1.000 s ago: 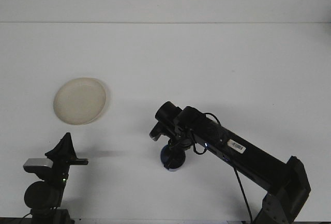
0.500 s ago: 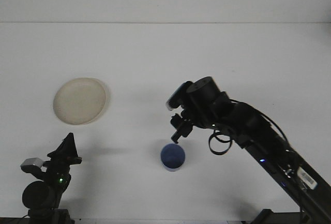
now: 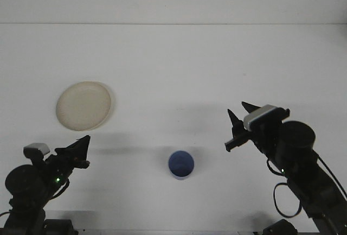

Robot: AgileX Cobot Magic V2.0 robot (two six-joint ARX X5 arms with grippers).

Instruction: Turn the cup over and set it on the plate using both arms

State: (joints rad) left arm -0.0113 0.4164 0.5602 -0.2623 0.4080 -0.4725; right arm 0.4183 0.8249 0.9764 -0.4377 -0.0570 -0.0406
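A: Checking front view: blue cup [image 3: 180,164] upright, mouth up, near centre of the white worktop [image 3: 190,67], untouched.
B: Plate [image 3: 84,105]?
A: Far left, well apart from cup, bare.
B: Grippers?
A: Right gripper [image 3: 238,122] spread, right of cup, holding nothing. Left gripper [image 3: 81,148] near left, fingers closed.

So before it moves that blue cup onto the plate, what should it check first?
1. Blue cup upright, mouth up: ok.
2. Nothing gripping the cup: ok.
3. Plate bare and unobstructed: ok.
4. Right end effector open, apart from the cup: ok.
5. Left end effector below the plate, left of the cup, ready to grasp: no, fingers closed.
6. Open table between cup and plate: ok.
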